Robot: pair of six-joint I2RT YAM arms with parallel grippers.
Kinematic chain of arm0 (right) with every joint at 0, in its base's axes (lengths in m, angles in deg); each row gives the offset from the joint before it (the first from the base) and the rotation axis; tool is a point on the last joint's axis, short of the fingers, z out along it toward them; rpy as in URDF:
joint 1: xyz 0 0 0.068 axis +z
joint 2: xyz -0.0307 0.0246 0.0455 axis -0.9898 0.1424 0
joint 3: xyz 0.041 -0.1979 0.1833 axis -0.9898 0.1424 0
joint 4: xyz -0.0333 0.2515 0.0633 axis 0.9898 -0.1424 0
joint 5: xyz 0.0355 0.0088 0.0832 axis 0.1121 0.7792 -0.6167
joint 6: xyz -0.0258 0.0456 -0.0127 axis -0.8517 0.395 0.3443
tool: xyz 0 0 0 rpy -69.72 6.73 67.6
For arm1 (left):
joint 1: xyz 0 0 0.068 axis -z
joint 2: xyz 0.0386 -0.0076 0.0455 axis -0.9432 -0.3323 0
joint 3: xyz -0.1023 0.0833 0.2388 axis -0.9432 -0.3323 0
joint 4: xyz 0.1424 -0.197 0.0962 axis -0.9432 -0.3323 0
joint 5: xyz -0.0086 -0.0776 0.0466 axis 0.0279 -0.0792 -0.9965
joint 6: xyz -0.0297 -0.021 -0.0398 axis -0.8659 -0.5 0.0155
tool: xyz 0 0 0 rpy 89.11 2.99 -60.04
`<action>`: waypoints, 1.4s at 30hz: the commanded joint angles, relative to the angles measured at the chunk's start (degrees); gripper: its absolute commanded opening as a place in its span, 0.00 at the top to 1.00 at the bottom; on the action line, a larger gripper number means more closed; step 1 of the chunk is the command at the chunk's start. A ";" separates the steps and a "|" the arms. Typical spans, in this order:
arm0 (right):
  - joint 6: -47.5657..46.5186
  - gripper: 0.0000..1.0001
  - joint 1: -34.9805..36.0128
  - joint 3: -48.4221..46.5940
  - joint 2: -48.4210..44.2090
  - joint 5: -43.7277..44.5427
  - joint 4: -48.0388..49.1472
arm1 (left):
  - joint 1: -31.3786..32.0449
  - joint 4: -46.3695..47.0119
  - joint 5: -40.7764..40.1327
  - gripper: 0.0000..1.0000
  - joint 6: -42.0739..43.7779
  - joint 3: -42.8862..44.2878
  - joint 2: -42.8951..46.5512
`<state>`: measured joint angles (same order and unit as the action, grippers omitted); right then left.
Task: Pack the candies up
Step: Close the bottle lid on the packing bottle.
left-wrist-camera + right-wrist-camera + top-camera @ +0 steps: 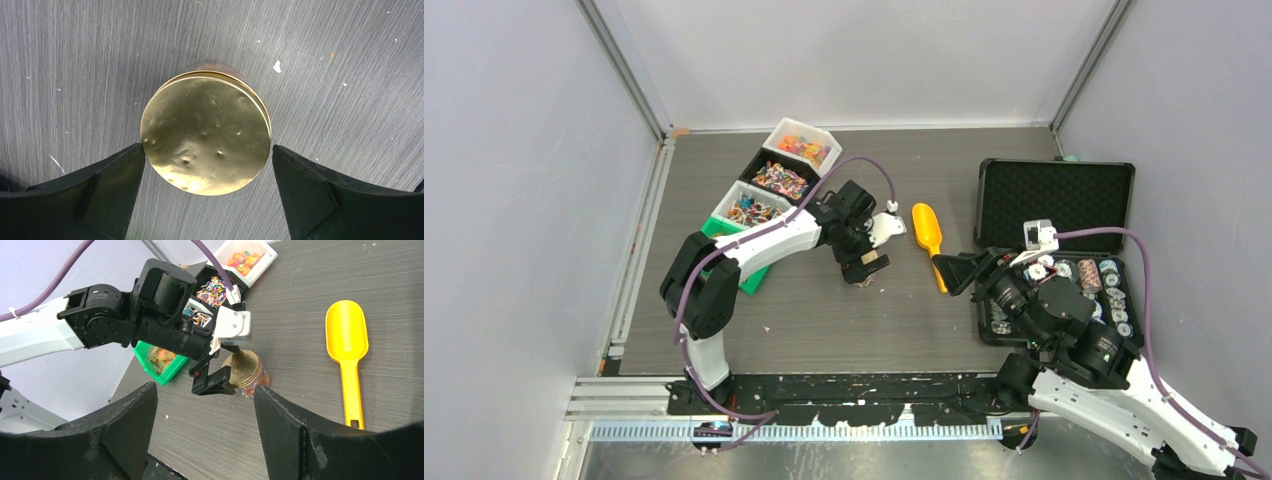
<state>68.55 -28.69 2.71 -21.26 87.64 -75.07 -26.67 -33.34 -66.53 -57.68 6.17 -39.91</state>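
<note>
A glass jar with a gold lid (206,135) stands on the table centre (865,281); orange-red candies show through its glass (251,388). My left gripper (207,146) is open over it. Its left fingertip meets the lid's edge and a thin gap shows at the right one. It also appears in the top view (865,266). More candies fill the bins at the back left: orange-yellow gummies (804,148), multicoloured pieces (780,180) and a mixed bin (751,210). My right gripper (205,390) is open and empty, right of the jar (954,272).
An orange scoop (929,240) lies on the table between the arms, also seen in the right wrist view (346,340). A green bin (161,359) sits under the left arm. An open black case (1056,192) holding poker chips (1106,282) stands at the right.
</note>
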 commanded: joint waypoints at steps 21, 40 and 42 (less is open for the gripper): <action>10.14 0.24 0.03 0.62 6.84 4.77 3.51 | 0.25 15.58 -16.62 0.00 -19.91 -8.65 21.86; 9.74 0.51 -7.09 -1.26 37.20 -10.51 19.36 | -18.26 19.38 10.03 0.31 -51.46 -18.07 21.05; 10.65 0.55 -9.26 -0.71 40.96 -14.00 22.05 | -18.26 21.16 11.21 0.35 -52.52 -19.43 19.53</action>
<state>77.84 -34.29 3.15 15.15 81.34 -61.85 -45.07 -18.25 -60.60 -106.59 -11.56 -18.40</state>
